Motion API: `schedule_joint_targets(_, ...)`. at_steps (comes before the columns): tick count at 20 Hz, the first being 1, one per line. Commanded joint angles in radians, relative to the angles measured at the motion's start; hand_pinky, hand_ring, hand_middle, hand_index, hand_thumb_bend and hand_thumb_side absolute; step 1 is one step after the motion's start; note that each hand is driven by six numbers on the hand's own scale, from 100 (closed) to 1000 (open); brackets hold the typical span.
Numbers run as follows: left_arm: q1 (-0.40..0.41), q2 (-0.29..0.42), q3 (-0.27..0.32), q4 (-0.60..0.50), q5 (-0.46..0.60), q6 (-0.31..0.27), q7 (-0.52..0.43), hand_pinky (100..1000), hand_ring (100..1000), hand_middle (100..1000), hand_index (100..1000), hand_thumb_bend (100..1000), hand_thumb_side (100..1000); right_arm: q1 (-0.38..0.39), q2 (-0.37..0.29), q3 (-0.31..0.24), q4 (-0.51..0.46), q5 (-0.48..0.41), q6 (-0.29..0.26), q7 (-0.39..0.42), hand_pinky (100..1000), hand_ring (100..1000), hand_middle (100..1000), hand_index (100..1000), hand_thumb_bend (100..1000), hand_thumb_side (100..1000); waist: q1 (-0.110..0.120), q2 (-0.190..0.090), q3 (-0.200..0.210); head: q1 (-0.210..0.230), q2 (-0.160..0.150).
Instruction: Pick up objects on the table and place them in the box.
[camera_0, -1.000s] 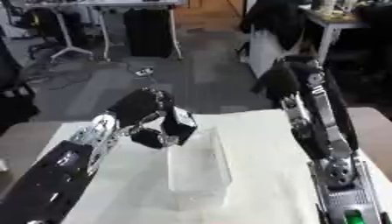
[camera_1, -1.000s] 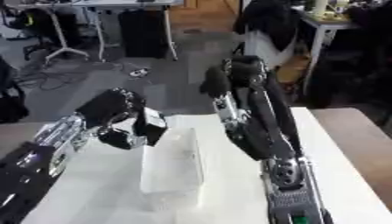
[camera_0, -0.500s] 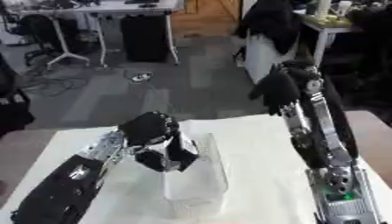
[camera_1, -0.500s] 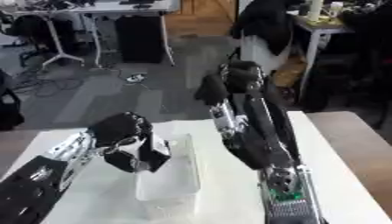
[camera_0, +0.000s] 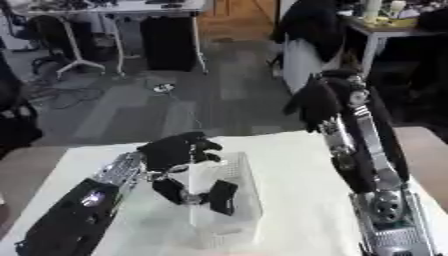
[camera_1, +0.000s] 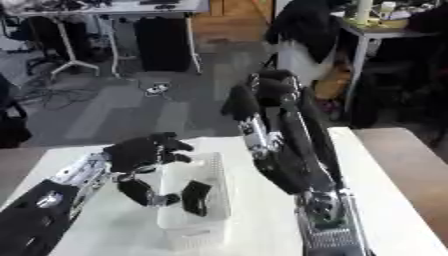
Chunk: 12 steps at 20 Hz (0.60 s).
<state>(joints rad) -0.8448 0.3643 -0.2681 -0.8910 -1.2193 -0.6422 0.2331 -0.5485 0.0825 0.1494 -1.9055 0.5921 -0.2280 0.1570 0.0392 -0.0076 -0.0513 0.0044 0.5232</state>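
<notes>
A clear plastic box (camera_0: 248, 216) stands on the white table (camera_0: 297, 165). My left hand (camera_0: 178, 149) hovers over the box's left rim, fingers spread, letting go of a black curved object (camera_0: 194, 193) with two padded ends. That object is coming free of the hand inside the box's walls. My right hand (camera_0: 311, 103) is raised high above the table's far edge, to the right of the box. It holds nothing, and its fingers hang relaxed.
The right forearm (camera_0: 372, 170) slants down along the table's right side. Beyond the table lie a grey floor, desk legs (camera_0: 83, 52), cables and a dark chair (camera_0: 311, 25). A brown surface (camera_0: 429, 150) adjoins the table on the right.
My left hand has carried the black object down over the box and opened, letting the object go inside. The camera has also shifted. The right hand stays raised.
</notes>
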Motion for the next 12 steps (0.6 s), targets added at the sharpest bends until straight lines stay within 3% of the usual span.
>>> schedule_joint_targets(1,0.042,0.084,0.057,-0.122,0.183,0.114,0.051,514,645,754,809,170,1000,-0.012,-0.006,-0.012,-0.020,0.005,0.005,-0.010,100,216,291,479,221,1000,0.002,-0.014,0.012,-0.015,0.010)
schedule_joint_targets(2,0.068,0.107,0.068,-0.172,0.250,0.156,0.061,514,645,754,809,170,1000,-0.012,-0.009,-0.015,-0.021,0.008,0.007,-0.013,100,216,291,479,221,1000,0.003,-0.015,0.015,-0.022,0.014)
schedule_joint_targets(3,0.102,0.125,0.091,-0.225,0.335,0.194,0.086,274,462,533,654,134,985,-0.011,-0.014,-0.020,-0.021,0.012,0.010,-0.016,100,217,291,478,222,1000,0.002,-0.015,0.023,-0.037,0.018)
schedule_joint_targets(6,0.213,0.172,0.141,-0.389,0.578,0.288,0.133,177,403,479,600,125,966,-0.011,-0.028,-0.034,-0.018,0.021,0.018,-0.027,100,216,291,479,222,1000,-0.002,-0.018,0.040,-0.066,0.029)
schedule_joint_targets(8,0.283,0.186,0.169,-0.503,0.688,0.343,0.126,173,400,476,601,126,970,-0.009,-0.036,-0.042,-0.015,0.024,0.023,-0.034,100,216,291,480,223,1000,-0.005,-0.020,0.050,-0.064,0.040)
schedule_joint_targets(12,0.391,0.154,0.240,-0.732,0.797,0.439,0.088,196,404,479,616,125,985,-0.012,-0.053,-0.060,-0.006,0.030,0.032,-0.048,100,215,291,479,227,1000,-0.019,-0.021,0.080,-0.075,0.054)
